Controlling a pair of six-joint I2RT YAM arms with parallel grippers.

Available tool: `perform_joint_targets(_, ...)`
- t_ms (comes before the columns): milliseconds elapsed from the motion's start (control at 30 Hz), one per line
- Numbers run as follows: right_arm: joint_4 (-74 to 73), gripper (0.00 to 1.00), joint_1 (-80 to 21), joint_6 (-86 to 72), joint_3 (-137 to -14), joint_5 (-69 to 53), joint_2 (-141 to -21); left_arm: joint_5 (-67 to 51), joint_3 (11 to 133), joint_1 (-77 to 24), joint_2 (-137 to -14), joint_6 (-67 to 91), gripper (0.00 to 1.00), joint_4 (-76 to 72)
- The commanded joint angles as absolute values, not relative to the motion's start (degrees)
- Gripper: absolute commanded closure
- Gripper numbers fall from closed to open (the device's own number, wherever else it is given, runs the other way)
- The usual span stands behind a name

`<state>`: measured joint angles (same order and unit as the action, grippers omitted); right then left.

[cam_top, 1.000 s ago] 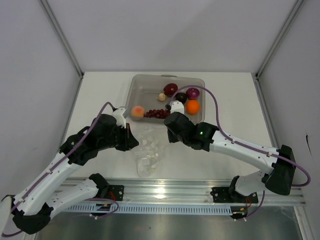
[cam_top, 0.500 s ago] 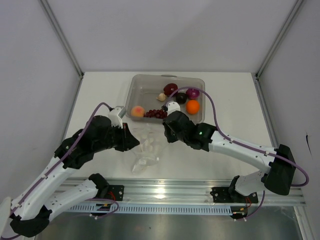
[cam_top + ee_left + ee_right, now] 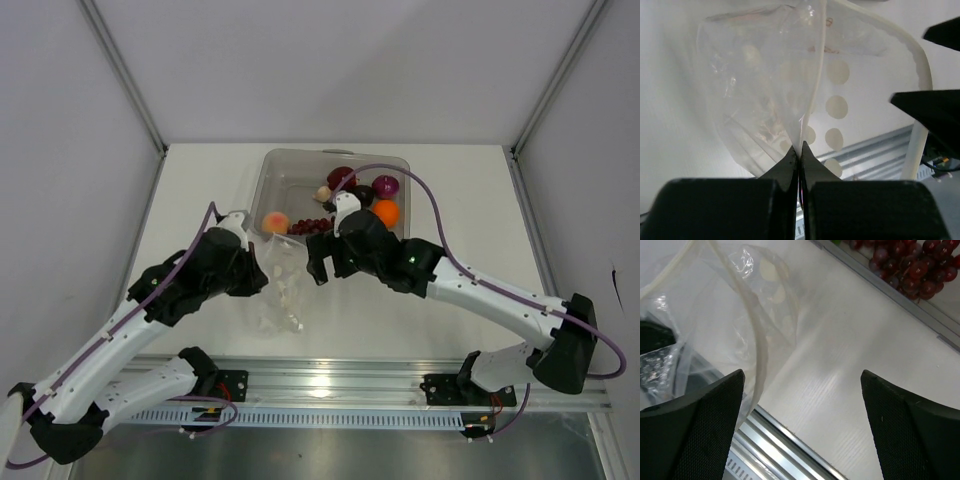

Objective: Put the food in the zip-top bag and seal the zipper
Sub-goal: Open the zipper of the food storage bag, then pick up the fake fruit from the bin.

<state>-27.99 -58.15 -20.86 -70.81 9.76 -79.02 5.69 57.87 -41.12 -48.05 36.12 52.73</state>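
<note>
Before the translucent grey rectangular tray (image 3: 288, 180), the left gripper (image 3: 800, 150) pinches the clear crinkly zip-top bag (image 3: 755, 90) by its rim; the right gripper (image 3: 801, 390), just sprung apart, can fetch the small toy food (image 3: 385, 212).

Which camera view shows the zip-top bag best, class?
Left wrist: the zip-top bag fills the frame, its edge pinched in the left gripper. The top external view shows it small and crinkled; the right wrist view catches only part, at its left side.

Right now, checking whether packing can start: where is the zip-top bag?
Top view, left of centre: the zip-top bag is pinched in the left fingers, just below the grey tray.
</note>
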Motion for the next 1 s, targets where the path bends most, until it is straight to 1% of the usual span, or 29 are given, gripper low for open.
perform_joint_targets(0,-26.7,0.00,-57.8,-20.8,-74.4,8.1,-73.5,12.0,58.0,-41.2,-48.1,38.1,1.00,55.4)
perform_joint_targets(100,-25.0,0.01,-56.3,-23.3,-74.5,11.0,-71.2,14.8,58.7,-41.1,-47.5,39.0,1.00,57.6)
perform_joint_targets(167,-25.0,0.01,-52.0,-24.2,-75.1,10.8,-71.0,16.0,59.1,-41.1,-46.5,39.5,1.00,58.8)
perform_joint_targets(200,-25.4,0.01,-49.9,-24.5,-75.4,8.1,-71.5,16.5,59.2,-41.1,-46.0,40.4,0.99,59.1)
perform_joint_targets(233,-25.6,0.01,-45.3,-24.8,-75.8,6.2,-73.1,17.7,59.3,-41.2,-44.7,40.9,0.99,59.5)
perform_joint_targets(300,-25.0,0.01,-41.4,-25.0,-76.5,2.3,-75.5,19.3,61.0,-41.1,-43.8,42.7,0.99,61.4)
perform_joint_targets(333,-24.8,0.01,-39.7,-25.0,-76.9,-1.4,-78.5,20.9,60.8,-41.1,-43.1,43.1,1.00,62.1)
perform_joint_targets(367,-24.7,0.01,-37.0,-24.8,-77.4,-2.4,-80.3,21.4,62.0,-41.1,-42.9,43.2,0.99,62.5)
perform_joint_targets(467,-23.0,0.01,-33.7,-23.8,-79.4,-3.8,-87.7,22.5,63.8,-41.1,-43.7,42.6,0.99,64.2)
perform_joint_targets(600,-18.7,0.01,-30.9,-25.3,-81.5,-7.5,-95.9,24.7,66.6,-41.1,-45.7,42.1,0.99,67.7)
perform_joint_targets(667,-18.9,0.00,-30.9,-25.1,-84.0,-6.4,-100.2,27.1,67.1,-41.1,-46.1,42.0,0.99,69.4)
perform_joint_targets(767,-19.4,0.01,-31.1,-25.2,-86.2,-5.3,-103.6,28.6,67.4,-41.1,-46.8,42.1,1.00,70.6)
perform_joint_targets(833,-19.9,0.01,-31.5,-25.2,-86.7,-5.2,-106.3,28.6,67.2,-41.1,-47.2,41.7,0.99,70.1)
perform_joint_targets(967,-19.6,0.00,-31.6,-25.9,-86.6,-4.9,-109.2,24.5,64.4,-41.1,-48.8,40.5,1.00,64.7)
